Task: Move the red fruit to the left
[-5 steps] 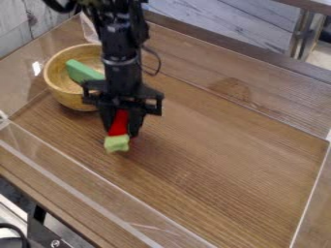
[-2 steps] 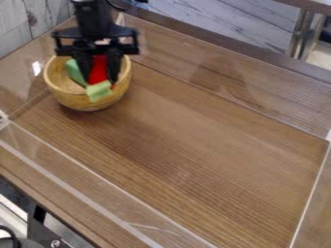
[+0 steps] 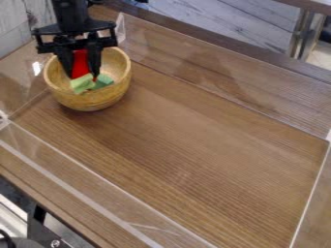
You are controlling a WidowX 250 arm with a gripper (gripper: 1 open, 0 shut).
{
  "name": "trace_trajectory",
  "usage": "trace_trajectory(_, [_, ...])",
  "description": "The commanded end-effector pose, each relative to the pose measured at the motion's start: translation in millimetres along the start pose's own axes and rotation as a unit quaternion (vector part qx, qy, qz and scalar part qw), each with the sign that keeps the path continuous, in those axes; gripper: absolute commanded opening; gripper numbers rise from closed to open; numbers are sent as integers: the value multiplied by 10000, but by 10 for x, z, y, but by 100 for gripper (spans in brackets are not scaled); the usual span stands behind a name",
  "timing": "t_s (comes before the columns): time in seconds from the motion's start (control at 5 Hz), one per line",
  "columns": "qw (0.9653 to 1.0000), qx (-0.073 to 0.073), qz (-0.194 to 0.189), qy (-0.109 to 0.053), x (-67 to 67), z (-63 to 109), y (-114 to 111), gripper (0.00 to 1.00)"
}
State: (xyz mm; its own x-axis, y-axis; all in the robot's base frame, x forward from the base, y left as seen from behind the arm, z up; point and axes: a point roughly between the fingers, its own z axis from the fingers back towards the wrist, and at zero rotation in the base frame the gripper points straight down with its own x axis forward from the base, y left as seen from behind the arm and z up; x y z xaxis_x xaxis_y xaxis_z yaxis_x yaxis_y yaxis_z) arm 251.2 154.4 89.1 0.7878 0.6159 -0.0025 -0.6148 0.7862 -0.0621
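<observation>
The red fruit (image 3: 80,64), a small red strawberry with a light green end hanging downward, is held in my gripper (image 3: 79,60). The jaws are shut on its red body. The black gripper points straight down over the wooden bowl (image 3: 114,90) at the far left of the table. The fruit hangs above the bowl's opening, with its green end (image 3: 87,84) low inside the bowl. I cannot tell whether that green end touches the bowl, or whether part of the green there is a separate piece.
The brown wooden tabletop (image 3: 195,145) is ringed by a low clear plastic wall (image 3: 26,145). The bowl stands close to the left wall. A metal table leg (image 3: 300,39) shows beyond the far edge.
My gripper has carried the red fruit up and to the left, from above the bare tabletop beside the bowl to over the bowl. The grip has stayed shut on the fruit throughout.
</observation>
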Motion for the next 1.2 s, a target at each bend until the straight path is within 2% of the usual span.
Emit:
trace_trajectory(0.0, [9997, -51, 71, -234, 163, 89, 57, 0])
trace_trajectory(0.2, [9997, -114, 128, -175, 223, 48, 97, 100])
trace_trajectory(0.6, [9993, -230, 268, -93, 285, 25, 155, 100])
trace_trajectory(1.0, [9989, -366, 287, -56, 275, 109, 163, 100])
